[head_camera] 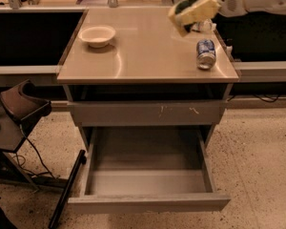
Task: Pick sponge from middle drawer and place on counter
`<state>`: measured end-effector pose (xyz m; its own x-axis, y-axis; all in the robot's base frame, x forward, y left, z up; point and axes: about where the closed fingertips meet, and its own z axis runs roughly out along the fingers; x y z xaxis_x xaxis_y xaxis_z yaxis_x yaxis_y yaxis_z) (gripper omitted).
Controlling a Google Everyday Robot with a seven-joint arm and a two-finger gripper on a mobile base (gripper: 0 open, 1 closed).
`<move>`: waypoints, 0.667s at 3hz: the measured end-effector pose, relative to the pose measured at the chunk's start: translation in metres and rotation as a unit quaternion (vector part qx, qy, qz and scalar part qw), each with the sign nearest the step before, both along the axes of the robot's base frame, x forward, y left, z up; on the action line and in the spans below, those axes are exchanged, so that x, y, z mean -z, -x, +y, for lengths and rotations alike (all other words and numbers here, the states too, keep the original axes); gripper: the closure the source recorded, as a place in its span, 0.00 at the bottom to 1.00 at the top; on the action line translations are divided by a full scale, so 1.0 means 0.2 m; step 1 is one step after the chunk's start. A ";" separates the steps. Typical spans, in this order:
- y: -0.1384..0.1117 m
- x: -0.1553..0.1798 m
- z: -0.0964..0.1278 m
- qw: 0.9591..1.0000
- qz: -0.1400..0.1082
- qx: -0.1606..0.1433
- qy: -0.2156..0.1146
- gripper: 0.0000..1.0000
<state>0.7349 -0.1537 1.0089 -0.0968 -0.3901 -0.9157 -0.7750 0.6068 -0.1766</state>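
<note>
Up over the far right part of the counter (pixel 143 61), the gripper (pixel 200 9) is hanging at the end of a white arm that is reaching in from the counter's right side. Its jaws are clamping the sponge (pixel 186 12), which is riding in the air clear of the counter, tilted, with its dark green face turned up and away. Just beyond the sponge, near the counter's far right edge, a clear plastic bottle (pixel 203 26) is lying mostly hidden. A blue and white soda can (pixel 206 54) is standing close to the counter's right edge, nearer the front than the sponge. A pale bowl (pixel 97 35) is sitting on the counter's left side, well apart from the can. Directly below the counter, a grey drawer front with pale scratch marks (pixel 143 112) is sitting closed. Below that, the middle drawer (pixel 148 203) is standing pulled far out past the counter's front edge, and its grey interior is showing nothing inside. To the counter's lower left, a dark chair (pixel 24 106) is standing on the speckled floor.
</note>
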 end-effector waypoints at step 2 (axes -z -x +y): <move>-0.45 0.29 0.31 0.984 -0.014 -0.004 0.177 1.00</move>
<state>0.8240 -0.0912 0.9512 -0.0688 -0.6861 -0.7242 -0.7710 0.4973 -0.3979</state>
